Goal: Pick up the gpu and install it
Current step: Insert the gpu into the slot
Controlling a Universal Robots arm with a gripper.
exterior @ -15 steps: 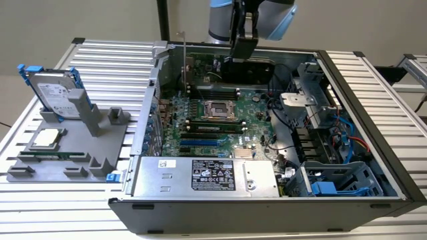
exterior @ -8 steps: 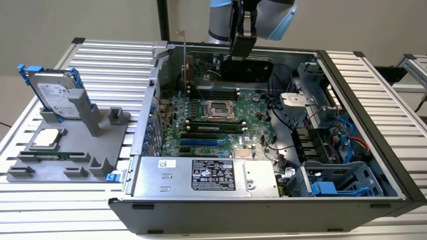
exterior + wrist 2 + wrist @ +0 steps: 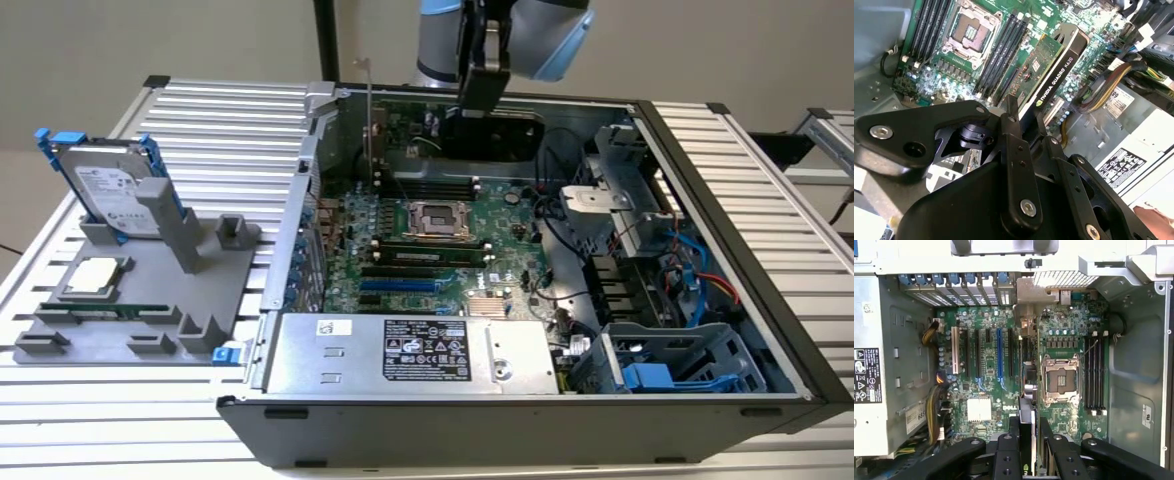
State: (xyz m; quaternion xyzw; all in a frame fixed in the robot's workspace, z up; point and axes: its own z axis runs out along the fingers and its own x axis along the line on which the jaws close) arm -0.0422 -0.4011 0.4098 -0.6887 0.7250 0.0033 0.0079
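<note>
Your claw (image 3: 1021,122) gripped the gpu (image 3: 1054,75) edge-on, held above the motherboard (image 3: 989,370). Pickup was done. Seating it in a slot remained.

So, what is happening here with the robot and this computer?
The robot's gripper holds the gpu on edge, inside the open computer case, above the motherboard. The card's metal bracket points toward the rear of the case. On the exterior view's left, a hard drive stands in a grey holder.
</note>
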